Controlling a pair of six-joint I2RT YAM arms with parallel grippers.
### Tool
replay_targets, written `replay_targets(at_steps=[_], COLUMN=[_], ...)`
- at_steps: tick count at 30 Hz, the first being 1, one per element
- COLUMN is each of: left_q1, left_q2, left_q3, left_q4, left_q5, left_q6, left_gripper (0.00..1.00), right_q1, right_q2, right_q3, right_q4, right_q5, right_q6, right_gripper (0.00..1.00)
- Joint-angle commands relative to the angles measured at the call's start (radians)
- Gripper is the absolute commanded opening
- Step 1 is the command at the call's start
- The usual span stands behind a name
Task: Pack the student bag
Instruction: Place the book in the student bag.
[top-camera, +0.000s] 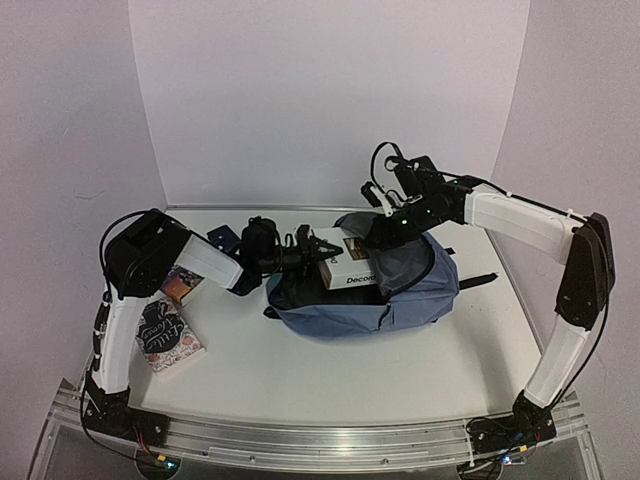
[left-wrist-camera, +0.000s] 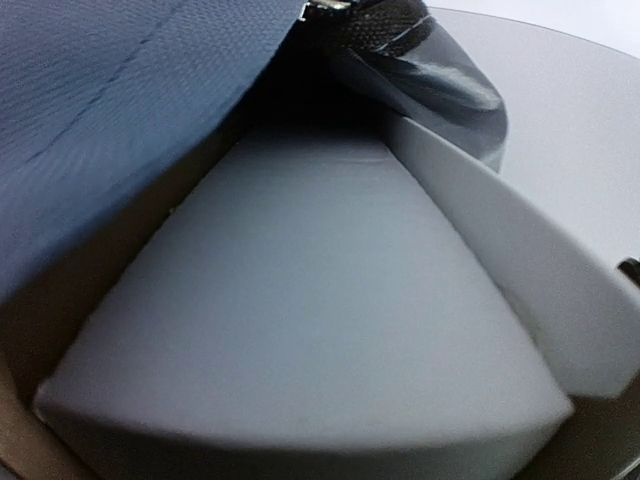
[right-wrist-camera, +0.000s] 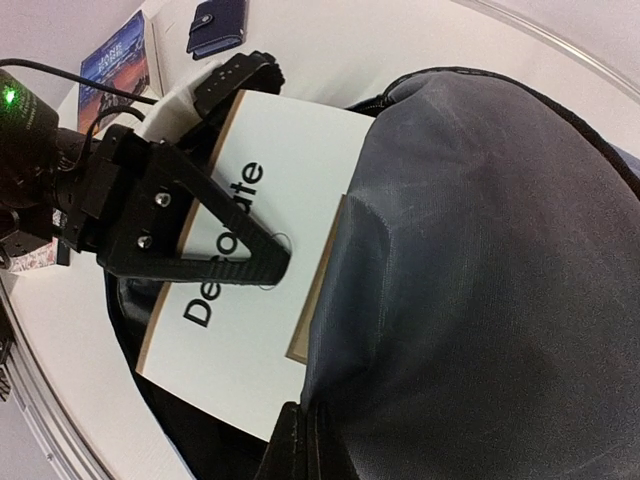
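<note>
Right wrist cam showed left gripper (right-wrist-camera: 272, 262) clamping the white book (right-wrist-camera: 290, 170); right gripper (top-camera: 385, 226), pinched shut, held student bag (right-wrist-camera: 480, 250) flap above it.

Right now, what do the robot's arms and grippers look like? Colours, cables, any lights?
The left arm and right arm have white shells on the long links, with black joints. Black cables loop beside them. The left gripper and right gripper are black; the left one's fingers taper to a wedge. A green light glows at the right wrist.

far end of white book (right-wrist-camera: 290, 150) under student bag (right-wrist-camera: 480, 250) flap, title partly behind left fingers (right-wrist-camera: 248, 246)
</note>
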Motion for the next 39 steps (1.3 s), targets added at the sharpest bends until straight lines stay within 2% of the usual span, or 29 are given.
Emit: replay_targets(at_steps=[1,4,10,14,20,23,27,30,32,35,39], left_q1=[-0.023,-0.029,-0.044,-0.052,-0.063,-0.063,-0.062,-0.062,-0.061,-0.061,-0.062], left_q2=[0.031,0.068,0.117,0.111,0.139,0.139,0.102,0.046,0.004,-0.047,-0.084], left_q3=[0.116,0.162,0.247,0.225,0.301,0.296,0.263,0.238,0.222,0.229,0.225], left_q4=[-0.024,-0.041,-0.181,-0.113,-0.216,-0.255,-0.322,-0.418,-0.491,-0.642,-0.756], left_q5=[-0.039,-0.045,-0.022,0.014,0.055,0.05,0.022,-0.035,-0.08,-0.146,-0.202], left_q6=[0.018,0.008,0.054,0.065,0.13,0.143,0.175,0.224,0.264,0.322,0.341], left_gripper=[0.07,0.08,0.11,0.1,0.12,0.22,0.51,0.67,0.71,0.73,0.75], right_q1=[0.016,0.016,0.016,0.016,0.017,0.016,0.015,0.012,0.007,0.001,0.0], right_q2=[0.008,0.012,0.019,0.024,0.035,0.034,0.033,0.034,0.032,0.025,0.018], right_q3=[0.059,0.057,0.042,0.026,0.03,0.03,0.027,0.023,0.02,0.013,0.008], right_q4=[0.091,0.103,0.121,0.136,0.146,0.147,0.15,0.154,0.155,0.156,0.155], right_q5=[-0.064,-0.063,-0.039,-0.046,-0.07,-0.061,-0.056,-0.056,-0.06,-0.06,-0.061], right_q6=[-0.007,-0.009,-0.038,-0.073,-0.085,-0.097,-0.094,-0.087,-0.081,-0.082,-0.083], right_gripper=[0.0,0.0,0.0,0.0,0.0,0.0,0.0,0.0,0.0,0.0,0.0])
